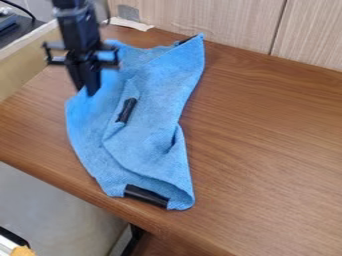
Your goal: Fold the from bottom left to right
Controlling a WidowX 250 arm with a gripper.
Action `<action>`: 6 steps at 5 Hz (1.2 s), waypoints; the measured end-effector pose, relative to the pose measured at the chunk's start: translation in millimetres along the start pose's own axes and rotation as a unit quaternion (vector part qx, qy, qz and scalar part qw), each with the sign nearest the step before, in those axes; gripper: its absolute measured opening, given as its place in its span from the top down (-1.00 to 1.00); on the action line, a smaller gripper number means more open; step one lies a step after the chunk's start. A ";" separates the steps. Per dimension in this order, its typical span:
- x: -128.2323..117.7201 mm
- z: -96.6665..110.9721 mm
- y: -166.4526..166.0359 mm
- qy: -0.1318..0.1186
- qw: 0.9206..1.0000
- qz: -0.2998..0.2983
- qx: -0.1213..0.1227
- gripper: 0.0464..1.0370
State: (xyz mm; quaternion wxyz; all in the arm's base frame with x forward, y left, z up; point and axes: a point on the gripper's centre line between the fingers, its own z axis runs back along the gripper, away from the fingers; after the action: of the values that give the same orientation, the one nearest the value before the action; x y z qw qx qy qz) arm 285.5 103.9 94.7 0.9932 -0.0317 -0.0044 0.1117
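The gripper (90,92) hangs from the upper left, pointing down, its tips at the left part of the blue cloth (152,137). Whether it holds any cloth cannot be made out. Rumpled and partly folded over, the cloth lies lengthwise on the wooden table, with one corner reaching up toward the wall. Black patches show at its lower edge, near its middle and by the top corner. The arm hides part of the cloth's upper left.
The wooden table (267,150) extends to the right of the cloth, and its front edge runs close below the cloth's lower end. A light wood wall (220,20) stands behind. At the left is a beige ledge (23,62) with dark items above it.
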 end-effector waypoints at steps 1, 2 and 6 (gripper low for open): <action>2.8 7.0 -33.7 -0.006 0.999 -0.044 -0.001 0.96; 1.9 6.3 -79.6 -0.004 0.995 -0.103 -0.004 0.96; -21.1 -50.2 -142.0 0.020 0.974 -0.227 0.021 0.96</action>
State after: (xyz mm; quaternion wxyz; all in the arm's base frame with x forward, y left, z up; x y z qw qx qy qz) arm 297.2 -42.1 53.6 0.9930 -0.0110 0.0108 -0.1170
